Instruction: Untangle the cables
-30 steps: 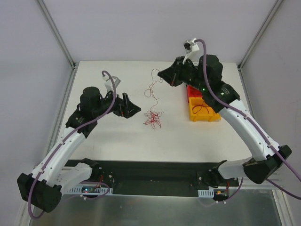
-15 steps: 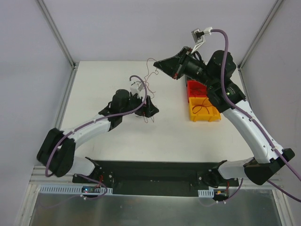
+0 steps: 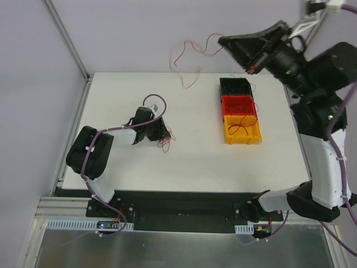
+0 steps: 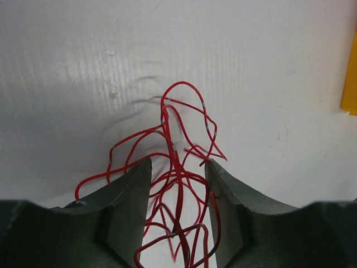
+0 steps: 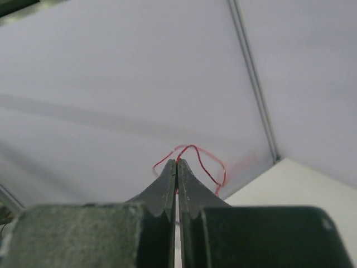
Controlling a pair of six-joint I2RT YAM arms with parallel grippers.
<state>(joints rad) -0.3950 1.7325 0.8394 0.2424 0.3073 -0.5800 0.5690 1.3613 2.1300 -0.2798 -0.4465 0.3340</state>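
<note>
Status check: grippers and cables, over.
Right gripper shut on one red strand, held high. Left gripper open, astride red tangle on table. Nothing blocking; bins well aside.

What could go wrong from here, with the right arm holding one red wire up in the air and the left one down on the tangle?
1. The right end effector pinches the lifted red wire only at its very tips, so the thin strand could slip out and drop.
2. The left end effector sits open around many strands of the tangle. Closing there may grab several and tighten the knot.
</note>
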